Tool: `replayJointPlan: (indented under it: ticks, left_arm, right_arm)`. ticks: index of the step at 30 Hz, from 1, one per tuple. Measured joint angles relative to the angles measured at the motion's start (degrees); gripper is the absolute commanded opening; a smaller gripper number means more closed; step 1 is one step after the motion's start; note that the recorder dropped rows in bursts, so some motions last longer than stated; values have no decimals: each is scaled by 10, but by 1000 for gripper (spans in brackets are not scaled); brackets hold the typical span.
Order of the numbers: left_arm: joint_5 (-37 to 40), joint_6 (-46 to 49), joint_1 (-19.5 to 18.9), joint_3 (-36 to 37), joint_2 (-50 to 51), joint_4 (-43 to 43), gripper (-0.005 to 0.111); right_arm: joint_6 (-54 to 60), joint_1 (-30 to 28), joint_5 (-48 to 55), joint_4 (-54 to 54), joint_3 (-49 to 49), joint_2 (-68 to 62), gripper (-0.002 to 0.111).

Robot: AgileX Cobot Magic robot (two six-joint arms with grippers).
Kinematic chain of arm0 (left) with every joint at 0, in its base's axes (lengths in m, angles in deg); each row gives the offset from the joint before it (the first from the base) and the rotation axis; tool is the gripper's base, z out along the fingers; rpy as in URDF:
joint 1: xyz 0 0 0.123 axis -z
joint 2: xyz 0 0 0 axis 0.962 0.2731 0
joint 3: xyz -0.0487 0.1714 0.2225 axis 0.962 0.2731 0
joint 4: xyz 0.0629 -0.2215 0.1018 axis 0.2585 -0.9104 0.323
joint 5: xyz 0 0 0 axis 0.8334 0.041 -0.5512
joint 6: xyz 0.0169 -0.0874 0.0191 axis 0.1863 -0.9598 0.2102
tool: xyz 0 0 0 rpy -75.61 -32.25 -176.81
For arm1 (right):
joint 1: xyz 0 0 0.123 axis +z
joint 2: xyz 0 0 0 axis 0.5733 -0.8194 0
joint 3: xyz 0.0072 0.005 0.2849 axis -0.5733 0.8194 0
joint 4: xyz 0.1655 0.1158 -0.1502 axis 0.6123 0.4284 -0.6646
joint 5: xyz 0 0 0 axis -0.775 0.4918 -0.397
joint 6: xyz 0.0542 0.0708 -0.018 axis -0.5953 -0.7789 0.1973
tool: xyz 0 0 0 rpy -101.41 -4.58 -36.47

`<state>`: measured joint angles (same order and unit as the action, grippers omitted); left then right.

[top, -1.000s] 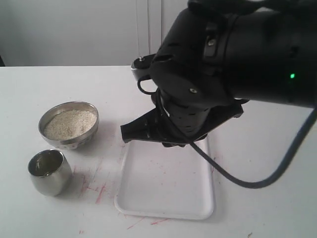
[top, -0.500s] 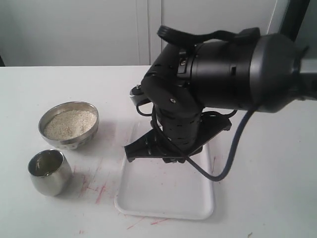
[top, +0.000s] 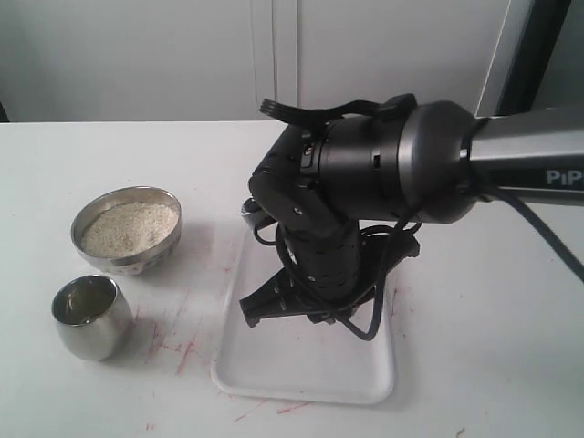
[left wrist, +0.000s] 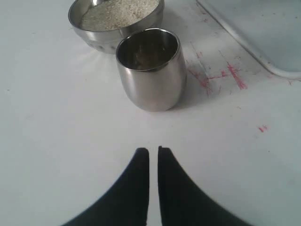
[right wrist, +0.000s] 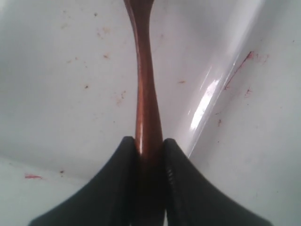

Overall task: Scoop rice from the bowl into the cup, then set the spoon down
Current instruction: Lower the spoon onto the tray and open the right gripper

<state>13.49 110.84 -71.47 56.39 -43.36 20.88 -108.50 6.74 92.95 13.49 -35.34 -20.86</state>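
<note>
Two shiny steel vessels stand on the white counter (top: 474,365), on the left of the exterior view. The wide bowl (top: 137,260) sits farther back, filled nearly to its rim with the rice (top: 128,228), a pale, sandy heap. The cup (top: 88,319) stands upright just beside it, nearer the camera and apart from it by a narrow gap. We cannot tell from its reflective inside whether any grains lie at the bottom.

A white rectangular tray (top: 310,365) lies near the middle of the counter, to the right of both vessels. Red scratch marks (top: 182,351) streak the counter between the cup and the tray. The right arm (top: 383,182), black and bulky, reaches in from the right and hangs low over the tray, hiding much of the tray's far half.

In the right wrist view we see the right gripper (right wrist: 149,143) pinching the spoon (right wrist: 146,84) by its slender reddish-brown handle, one jaw pressed on each side. The handle runs away from the jaws over the tray's white floor, and its oval end is cut off by the edge of the picture. Whether the spoon touches the tray we cannot tell.

The left gripper (left wrist: 153,153) hovers over bare counter near the cup, its jaws drawn almost together with only a thin slit between them, holding nothing.
</note>
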Motion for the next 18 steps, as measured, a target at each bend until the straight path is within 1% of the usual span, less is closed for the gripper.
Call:
replayJointPlan:
  ticks: [18]
  left_arm:
    - [0, 0, 0, 0, 0, 0, 14]
  right_arm:
    - [19, -15, -28, -4, 0, -27, 0]
